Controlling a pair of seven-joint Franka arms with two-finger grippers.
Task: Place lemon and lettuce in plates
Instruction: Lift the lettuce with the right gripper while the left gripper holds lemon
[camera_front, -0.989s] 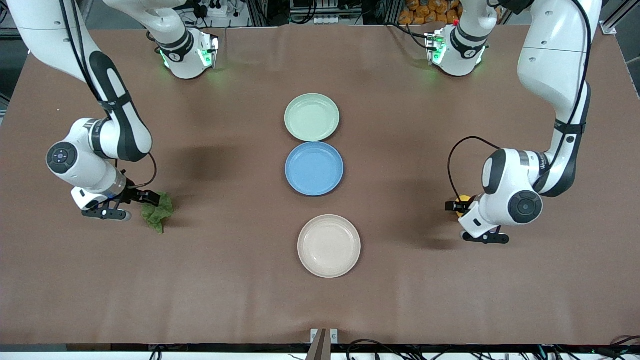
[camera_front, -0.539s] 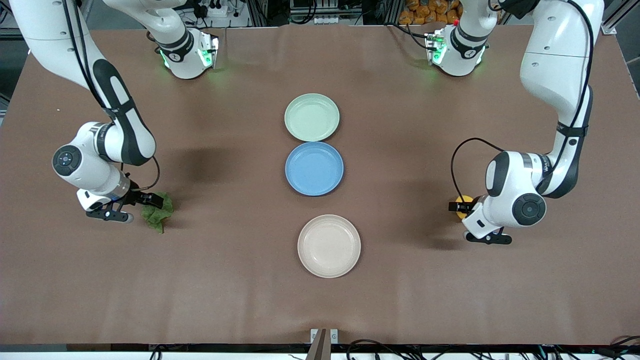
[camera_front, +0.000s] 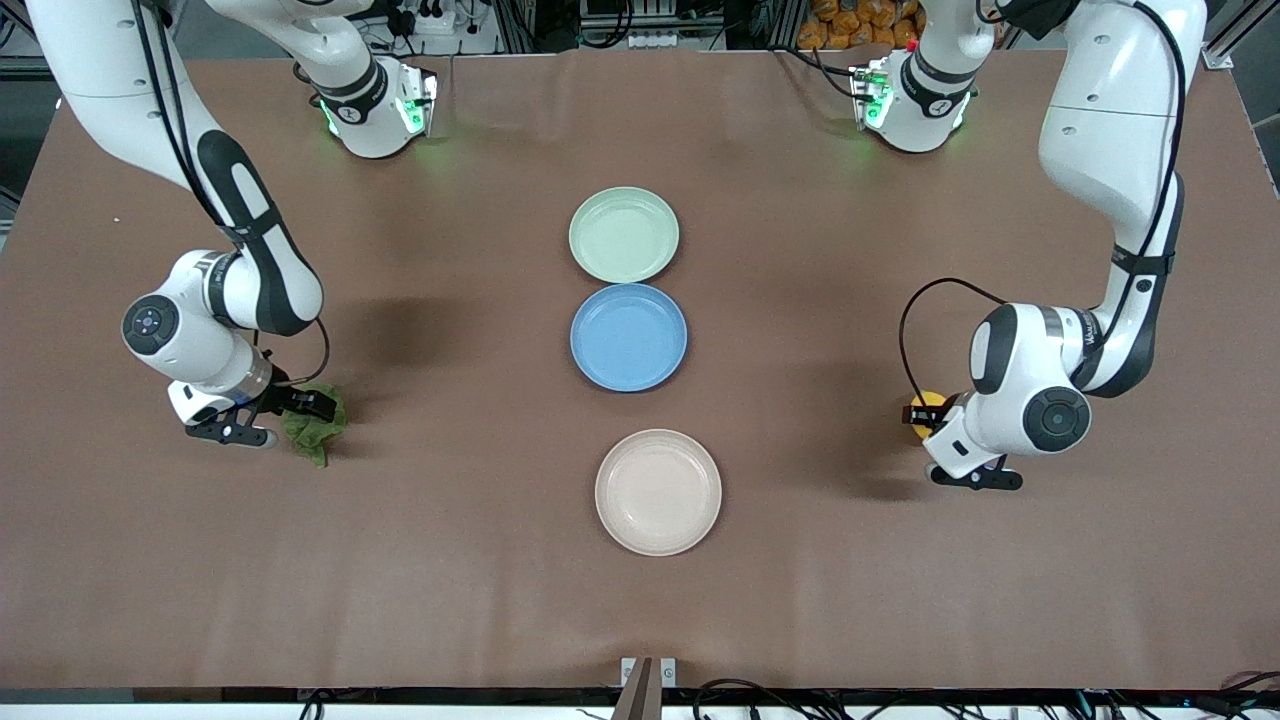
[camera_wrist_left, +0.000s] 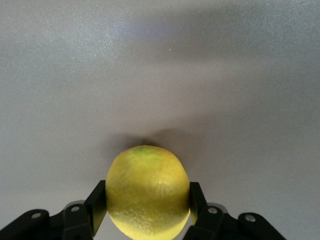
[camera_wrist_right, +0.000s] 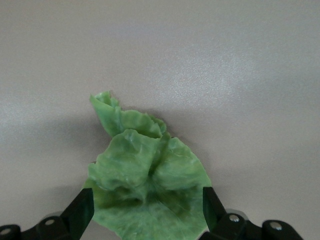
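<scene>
Still the pickup step, looks like. Desk (camera_front: 480, 600) with three plates in a row mid-desk: mint plate (camera_front: 624, 234), blue plate (camera_front: 628, 336), cream plate (camera_front: 658, 491), all empty. Right hand (camera_front: 285, 412) low at the lettuce (camera_front: 318, 432), spread wide around it, not clamped. Left hand (camera_wrist_left: 147, 212) clamped on the lemon (camera_wrist_left: 148, 192), down on the desk. Next, probably: squeeze the leaf, lift both, carry to mint and cream.

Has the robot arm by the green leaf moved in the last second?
Yes. The right gripper has slid along the table toward the plates, farther over the lettuce, which lies where it was. Its fingers stand open on either side of the leaf.
</scene>
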